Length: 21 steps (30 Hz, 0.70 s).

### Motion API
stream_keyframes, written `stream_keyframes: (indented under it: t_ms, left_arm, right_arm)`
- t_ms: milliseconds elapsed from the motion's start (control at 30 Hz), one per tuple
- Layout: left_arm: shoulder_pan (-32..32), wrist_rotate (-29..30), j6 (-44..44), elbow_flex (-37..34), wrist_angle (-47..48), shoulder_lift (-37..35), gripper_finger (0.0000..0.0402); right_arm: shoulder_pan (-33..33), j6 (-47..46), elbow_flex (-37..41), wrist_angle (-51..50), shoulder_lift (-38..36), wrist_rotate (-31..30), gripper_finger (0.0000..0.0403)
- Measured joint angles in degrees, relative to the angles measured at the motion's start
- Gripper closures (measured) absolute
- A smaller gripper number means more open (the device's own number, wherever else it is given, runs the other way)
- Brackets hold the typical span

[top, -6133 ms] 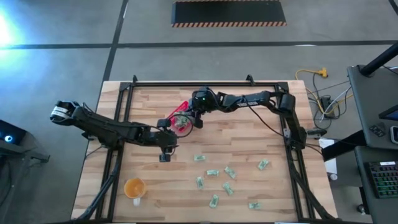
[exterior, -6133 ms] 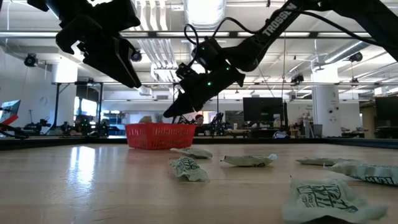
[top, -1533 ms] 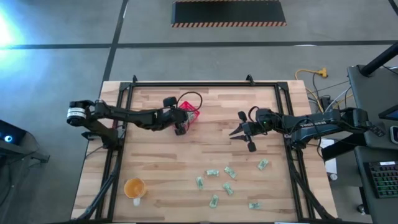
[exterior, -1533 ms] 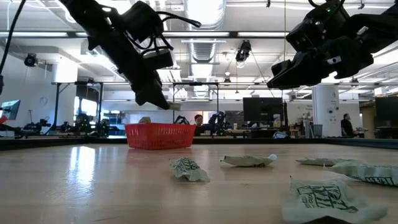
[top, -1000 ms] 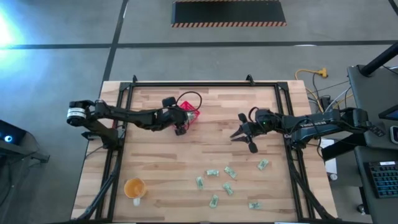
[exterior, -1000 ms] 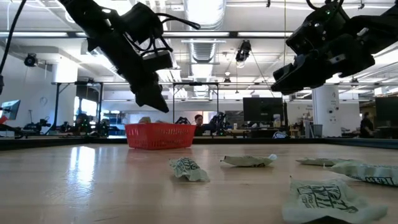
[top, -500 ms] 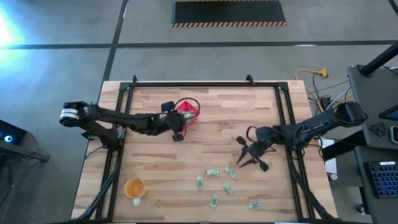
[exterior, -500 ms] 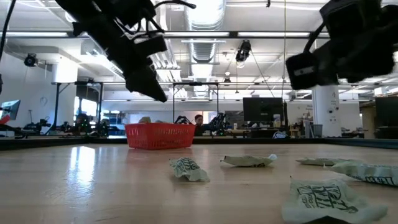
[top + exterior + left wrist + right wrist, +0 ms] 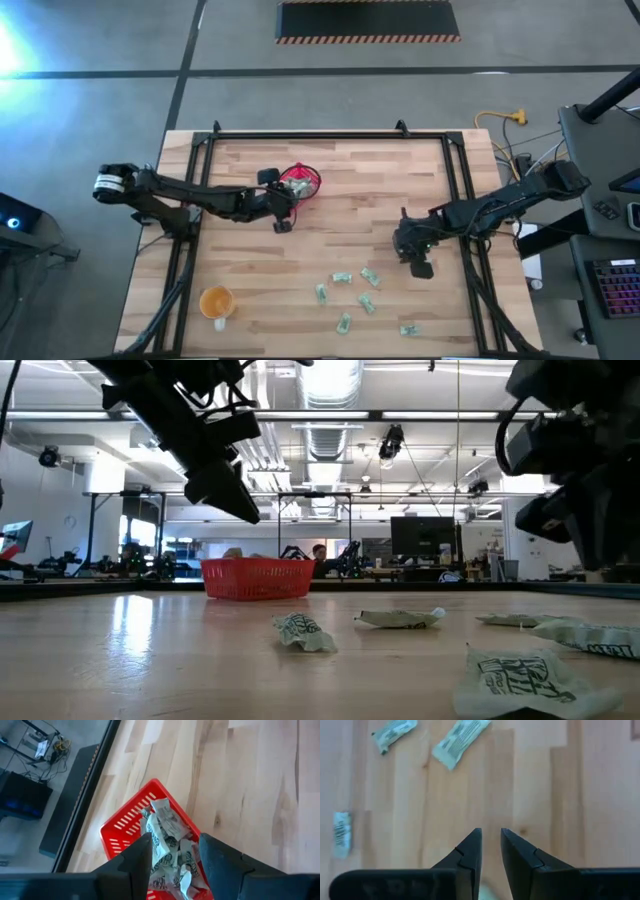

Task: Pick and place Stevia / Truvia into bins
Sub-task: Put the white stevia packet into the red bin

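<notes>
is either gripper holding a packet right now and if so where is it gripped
Nothing is held. The left gripper is open above the red basket; the right gripper shows only a narrow empty gap.

Nothing here can really be read. The crumpled packet (image 9: 517,682) nearest the low camera, well in front of the red basket (image 9: 257,578), carries dark printed lettering, and so does the smaller packet (image 9: 302,630) closer to the basket, but neither print resolves into legible words.

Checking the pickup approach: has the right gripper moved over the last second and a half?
Yes. The right gripper went from mid-table toward the loose packets near the front edge.
</notes>
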<state>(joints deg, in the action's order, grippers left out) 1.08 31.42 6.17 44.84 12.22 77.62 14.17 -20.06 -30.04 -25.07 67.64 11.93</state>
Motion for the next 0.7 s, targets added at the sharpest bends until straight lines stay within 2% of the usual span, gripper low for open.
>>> stream_keyframes:
  t_ms: [167, 400, 700]
  left_arm:
    - [0.0, 0.0, 0.0, 0.0, 1.4, 0.0, 0.0255]
    - [0.1, 0.0, 0.9, 0.0, 2.2, 0.0, 0.0255]
    - [0.1, 0.0, 2.2, 0.0, 2.4, 0.0, 0.0255]
  right_arm:
    - [5.2, -8.2, -2.5, -5.0, 0.0, -0.4, 0.0340]
    - [13.5, -23.5, -3.1, -12.1, 0.0, -10.3, 0.0340]
    - [17.2, -31.6, -2.1, -11.3, 0.1, -14.0, 0.0340]
